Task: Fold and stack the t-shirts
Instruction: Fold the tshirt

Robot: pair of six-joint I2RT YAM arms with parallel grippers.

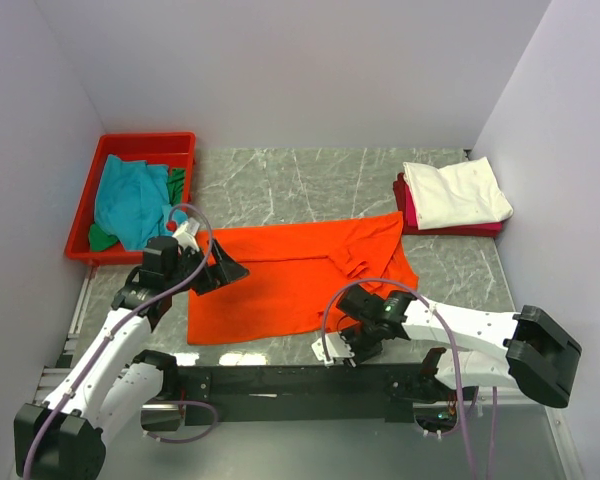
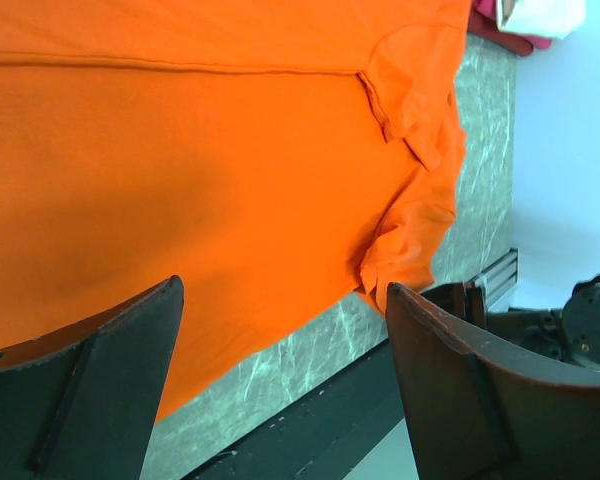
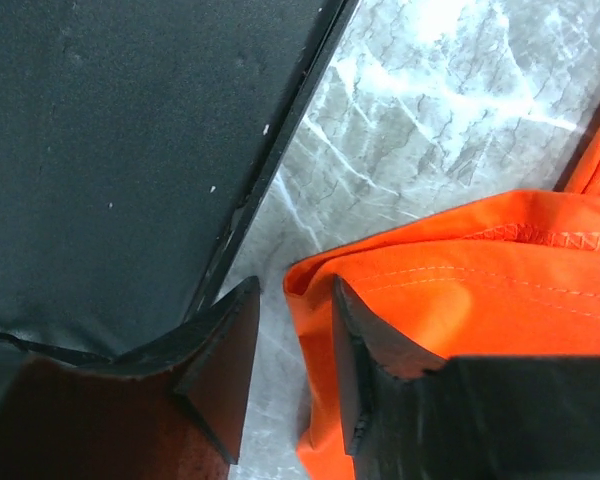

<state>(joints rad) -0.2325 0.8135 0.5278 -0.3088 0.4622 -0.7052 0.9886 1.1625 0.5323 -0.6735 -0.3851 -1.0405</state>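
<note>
The bright orange cloth t-shirt (image 1: 300,275) lies spread out at the centre of the grey marble counter (image 1: 280,185). The left gripper (image 2: 285,290) hovers over its 9 o'clock edge, jaws wide apart and empty. The right gripper (image 3: 294,288), at its 5 o'clock corner, is barely parted, with the folded hem in the gap but not pinched.

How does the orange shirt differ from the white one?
The orange shirt lies spread out in the middle; the white shirt is folded small at the far right. The orange shirt rests on the table; the white shirt sits on a red shirt. Both are plain cloth.
</note>
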